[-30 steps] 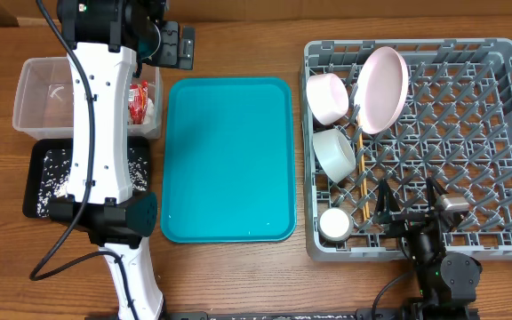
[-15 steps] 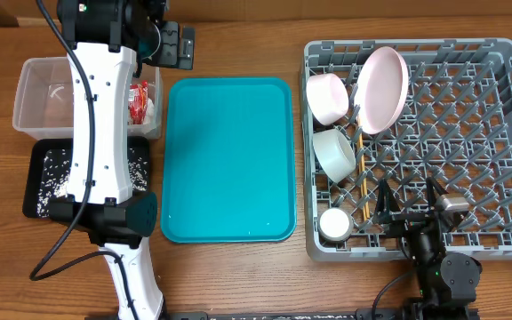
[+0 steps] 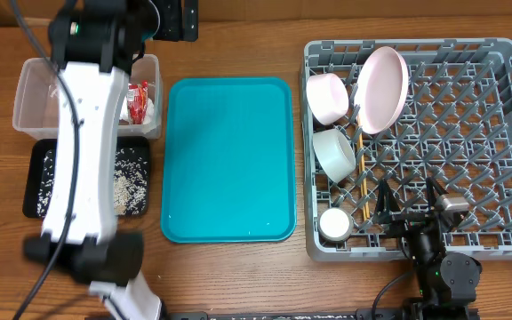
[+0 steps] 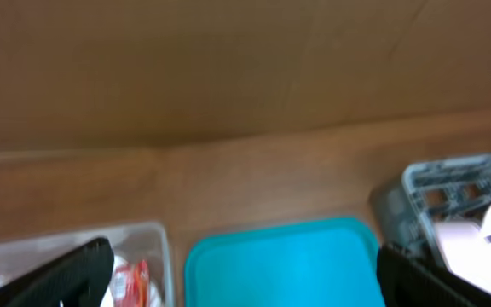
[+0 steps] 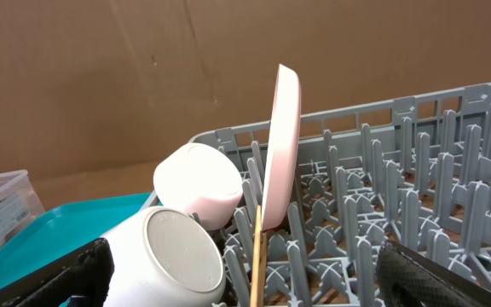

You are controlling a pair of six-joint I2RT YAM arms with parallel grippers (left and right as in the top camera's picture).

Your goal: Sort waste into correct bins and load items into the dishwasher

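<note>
The grey dishwasher rack (image 3: 505, 133) holds the pinkish plate (image 3: 382, 87) on edge, a pink bowl (image 3: 328, 98), a pale bowl (image 3: 334, 153), a small white cup (image 3: 334, 224) and two chopsticks (image 3: 360, 173). My right gripper (image 3: 408, 203) hovers open and empty over the rack's front edge, with the pale bowl (image 5: 173, 256) and chopsticks (image 5: 257, 256) ahead of it. The clear tub (image 3: 38, 98) contains a red-and-white wrapper (image 3: 137, 100). Rice (image 3: 127, 182) lies in the black tray (image 3: 38, 191). My left gripper (image 3: 174, 16) is open and empty at the table's far edge.
A teal serving tray (image 3: 229, 160) lies bare between the bins and the rack. The white left arm (image 3: 83, 151) stretches over the tub and black tray. Brown cardboard (image 4: 228, 60) stands behind the table.
The left arm has swung, and its gripper has moved toward the far edge of the table. More of the black tray's rice shows now. The right arm has not moved.
</note>
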